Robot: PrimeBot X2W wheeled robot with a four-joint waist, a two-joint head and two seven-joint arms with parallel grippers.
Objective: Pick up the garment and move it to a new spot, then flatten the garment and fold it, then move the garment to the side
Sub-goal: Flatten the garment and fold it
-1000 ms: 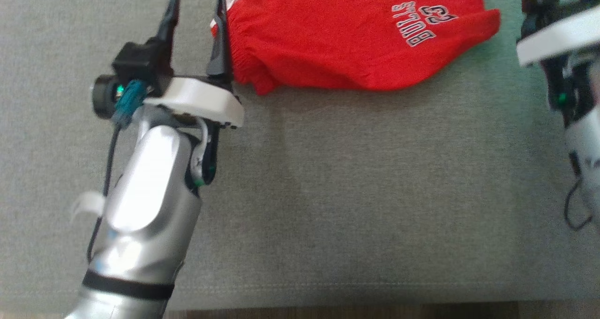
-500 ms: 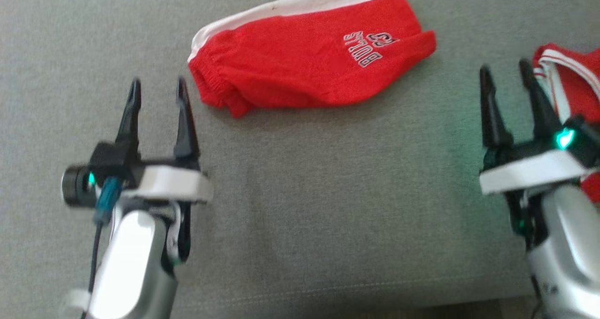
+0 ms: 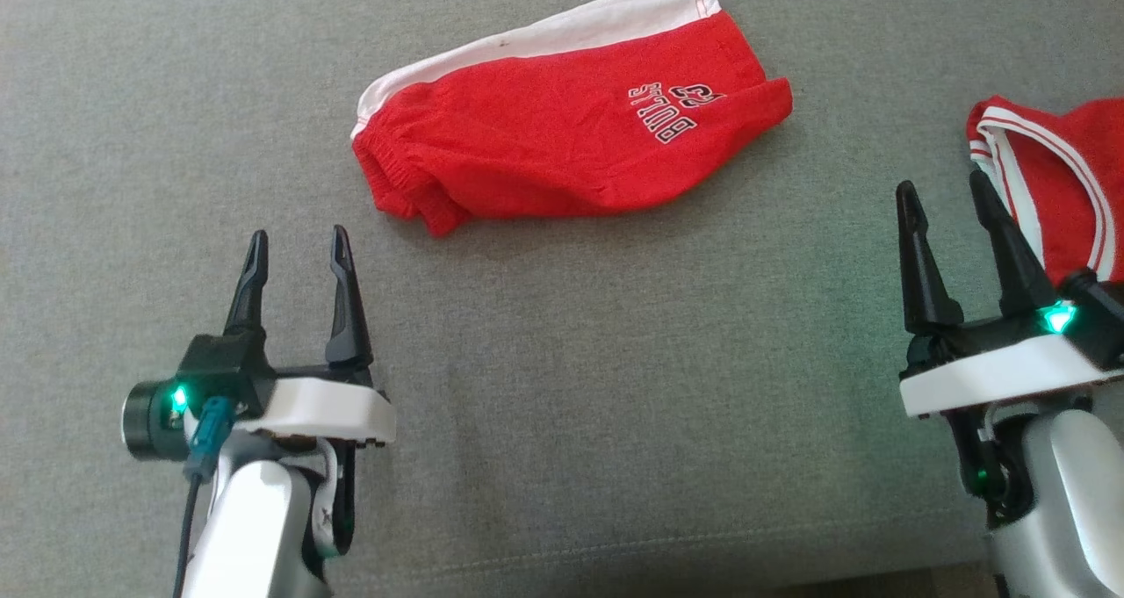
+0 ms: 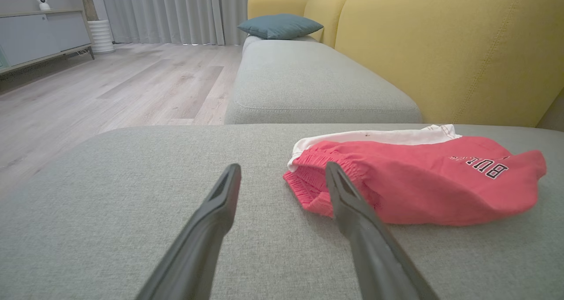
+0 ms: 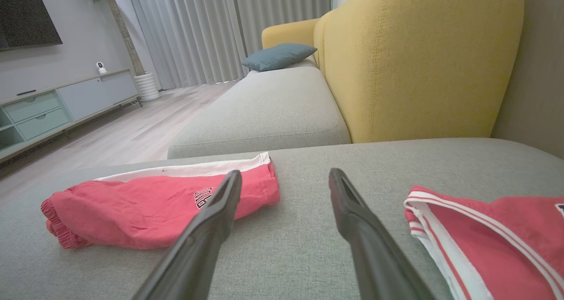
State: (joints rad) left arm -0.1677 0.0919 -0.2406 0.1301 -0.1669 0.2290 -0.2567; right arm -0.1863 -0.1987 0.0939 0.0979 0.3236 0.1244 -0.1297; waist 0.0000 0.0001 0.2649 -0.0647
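The garment is a pair of red shorts with a white side panel and "BULLS 23" lettering. It lies folded on the grey cushion, toward the far side. My left gripper stands open and empty, nearer to me and left of the garment's elastic waistband, apart from it. In the left wrist view the garment lies just past the right finger of that gripper. My right gripper is open and empty at the right. Its wrist view has the garment ahead to the left of the gripper.
A second red garment with white stripes lies bunched at the right edge, just beside my right gripper; it is also in the right wrist view. A yellow sofa back rises behind the cushion, with a blue pillow further along. Wooden floor lies to the left.
The head camera has shifted. My left gripper has drawn back from the garment's waistband edge toward me, still open. My right gripper is now fully in view, open.
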